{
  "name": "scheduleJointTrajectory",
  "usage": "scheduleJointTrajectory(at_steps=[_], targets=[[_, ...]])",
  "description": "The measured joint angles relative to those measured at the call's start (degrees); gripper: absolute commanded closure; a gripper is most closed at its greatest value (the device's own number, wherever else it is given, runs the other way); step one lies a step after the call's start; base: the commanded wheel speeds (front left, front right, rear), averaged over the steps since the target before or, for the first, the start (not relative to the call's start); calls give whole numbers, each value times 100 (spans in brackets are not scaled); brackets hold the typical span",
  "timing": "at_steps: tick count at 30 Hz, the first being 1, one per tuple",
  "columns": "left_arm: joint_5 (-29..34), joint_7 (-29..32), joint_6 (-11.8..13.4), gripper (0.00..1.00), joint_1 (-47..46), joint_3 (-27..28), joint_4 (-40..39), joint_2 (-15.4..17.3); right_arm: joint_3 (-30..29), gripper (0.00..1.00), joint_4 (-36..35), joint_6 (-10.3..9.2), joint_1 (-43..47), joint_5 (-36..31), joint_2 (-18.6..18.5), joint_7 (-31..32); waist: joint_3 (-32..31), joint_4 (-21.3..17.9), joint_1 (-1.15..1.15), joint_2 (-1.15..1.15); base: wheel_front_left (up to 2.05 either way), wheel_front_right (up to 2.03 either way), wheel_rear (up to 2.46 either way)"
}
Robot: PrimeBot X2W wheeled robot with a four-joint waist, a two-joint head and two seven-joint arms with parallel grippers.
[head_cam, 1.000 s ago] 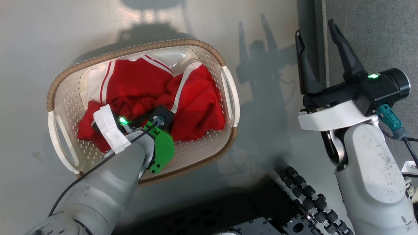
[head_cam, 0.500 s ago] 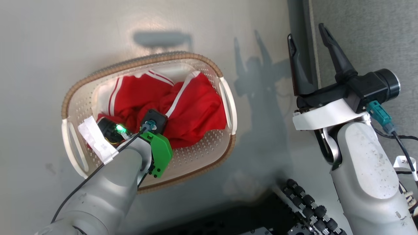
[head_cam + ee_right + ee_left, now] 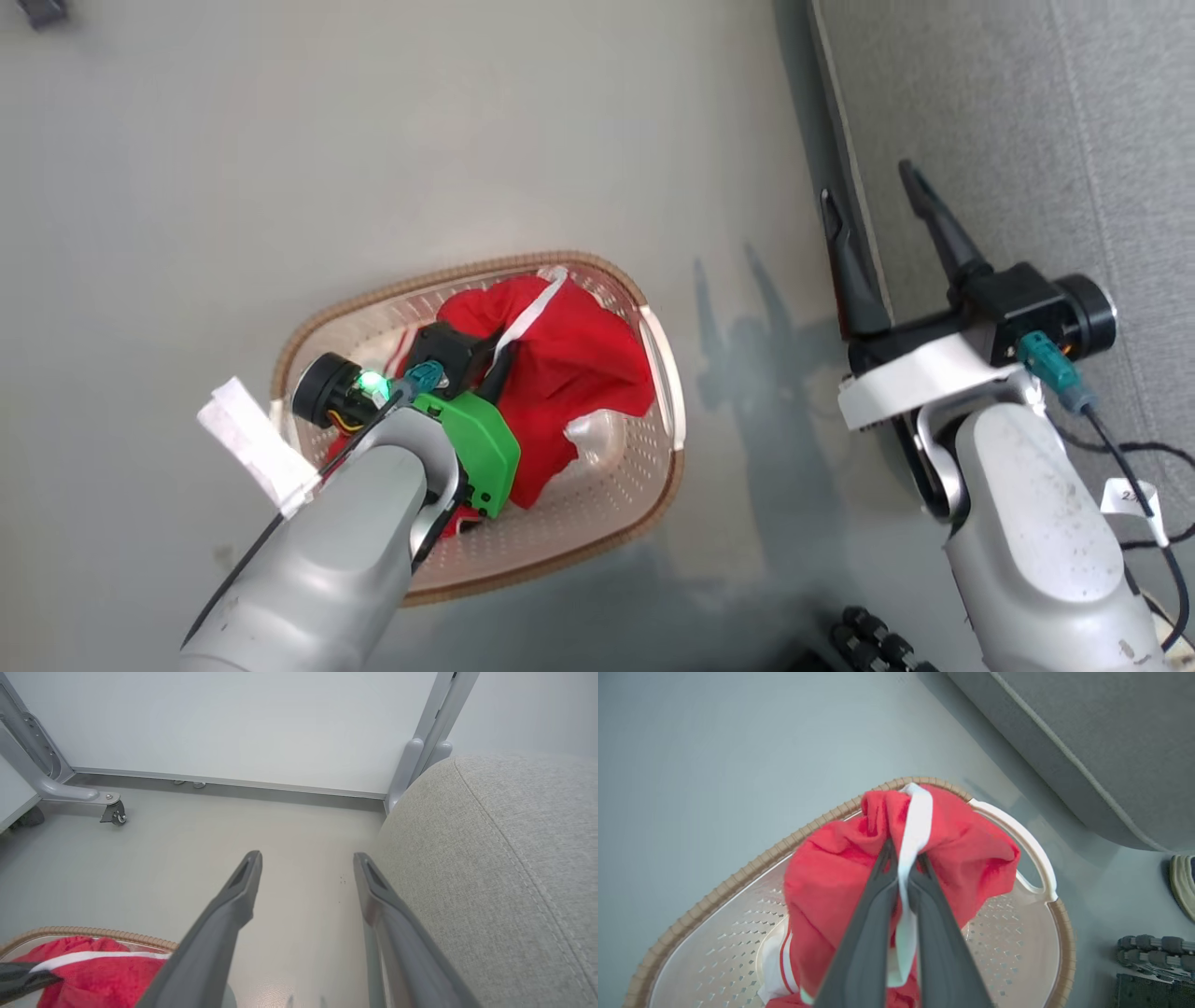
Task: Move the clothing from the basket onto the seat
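left gripper is clamped on the red jersey, held bunched above the laundry basket, lower folds inside it. right gripper hangs spread apart beside the grey seat cushion.

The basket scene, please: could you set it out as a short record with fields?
left claw: shut on the clothing, at its white stripe, above the basket
right claw: open, empty, beside the seat
clothing: red, bunched, hanging down into the basket
basket: on the floor
seat: grey cushion, on the robot's right of the basket
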Motion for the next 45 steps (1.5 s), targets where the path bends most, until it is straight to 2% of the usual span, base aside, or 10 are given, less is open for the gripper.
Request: scheduleJointTrajectory(at_steps=[4, 11, 19, 26, 35, 45], targets=[[311, -1, 65, 100, 390, 523, -613, 79, 24, 0, 165, 0, 224, -23, 2, 1, -439, 83, 0, 0, 0, 0, 0], [773, 0, 79, 100, 1127, 1450, -1461, -46, 93, 0, 413, 0, 651, -37, 0, 1, -1211, 250, 0, 0, 0, 0, 0], [1269, -1, -24, 100, 1786, 2234, -2043, -240, 155, 0, 653, 0, 1161, 24, 2, 1, -2105, 453, 0, 0, 0, 0, 0], [1464, 0, -98, 100, 1990, 2900, -2719, -344, 118, 0, 757, 0, 1518, 67, 0, 0, -2809, 635, 0, 0, 0, 0, 0], [1591, -1, -180, 100, 1738, 3367, -3601, -420, 202, 0, 842, 0, 1782, 130, 0, 0, -3454, 815, 0, 0, 0, 0, 0], [1338, -1, -176, 100, 1320, 3266, -3916, -435, 365, 0, 854, 0, 1902, 172, -1, 0, -3623, 887, 0, 0, 0, 0, 0]])
